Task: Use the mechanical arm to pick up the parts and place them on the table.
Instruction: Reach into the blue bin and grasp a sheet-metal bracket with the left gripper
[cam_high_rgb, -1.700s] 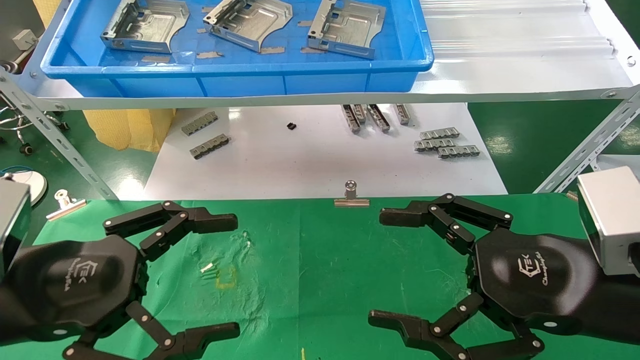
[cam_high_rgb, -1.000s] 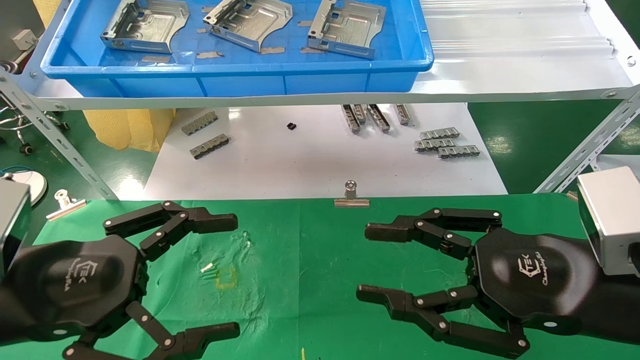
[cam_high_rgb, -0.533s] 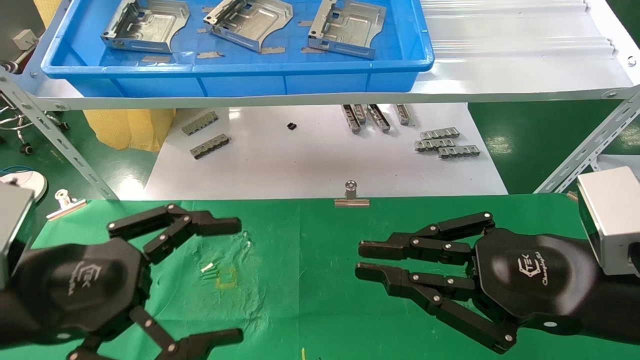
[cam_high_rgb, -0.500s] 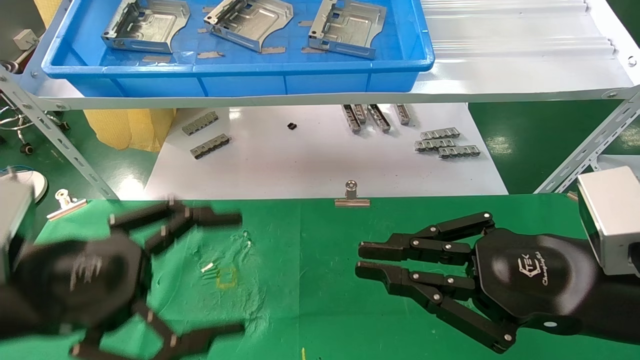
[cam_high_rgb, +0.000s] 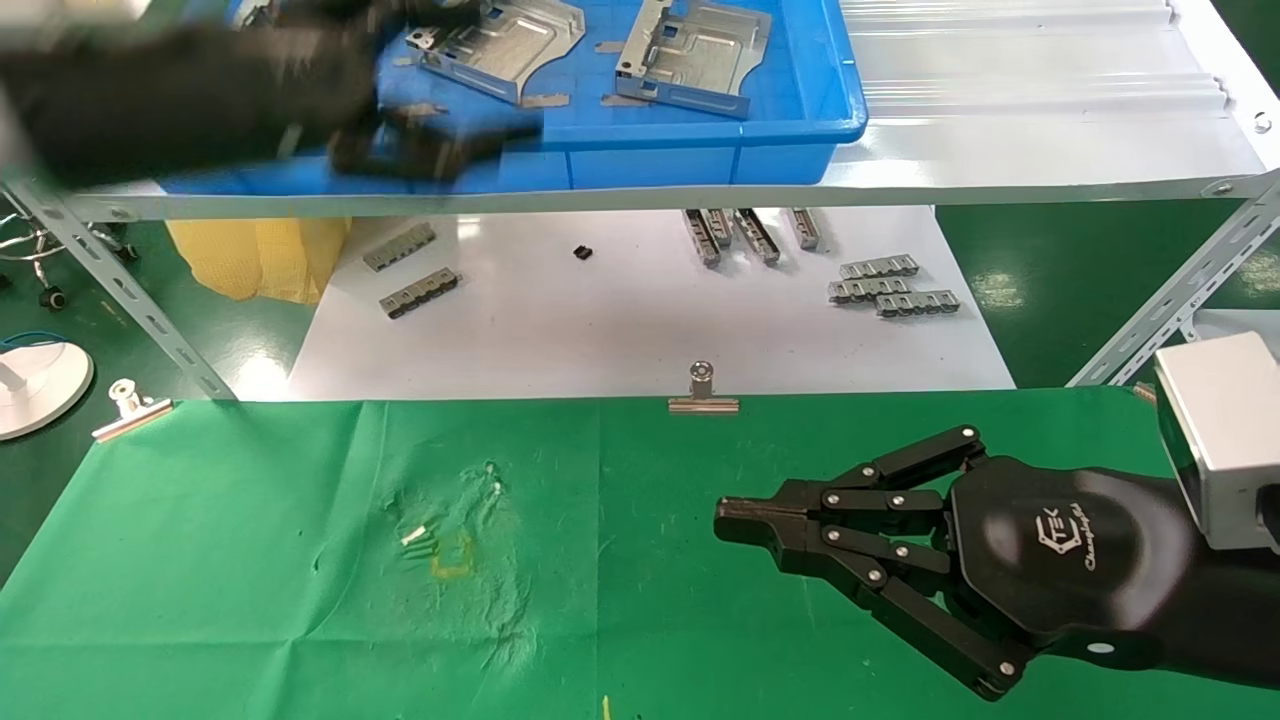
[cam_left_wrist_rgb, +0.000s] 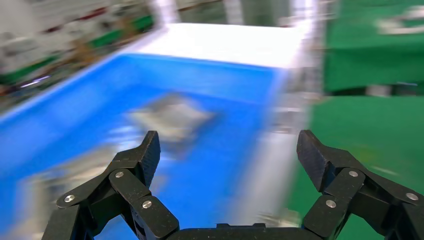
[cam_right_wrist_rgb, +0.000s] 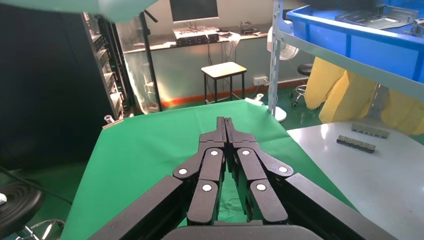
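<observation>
Our left tool (cam_left_wrist_rgb: 227, 165), fingers spread wide and holding nothing, sits over the blue tray (cam_high_rgb: 700, 125) with the parts (cam_high_rgb: 500, 45) just ahead, so we should square up and straddle one folded rim; right tool (cam_high_rgb: 735, 522), pinched closed, idles above the table (cam_high_rgb: 250, 560).

The left tool (cam_high_rgb: 440, 140) is a dark smear hiding the leftmost part in the blue tray (cam_high_rgb: 700, 140).

A factory workshop or robot test bay: a slotted-angle metal rack (cam_high_rgb: 150, 320) carries a blue plastic tray (cam_high_rgb: 640, 150) of stamped metal plates (cam_high_rgb: 690, 50). Below the tray, small grey bars (cam_high_rgb: 890, 290) lie on a white board (cam_high_rgb: 620, 320). Beyond the rack stand equipment cabinets (cam_right_wrist_rgb: 107, 65) and a stool (cam_right_wrist_rgb: 222, 72).
</observation>
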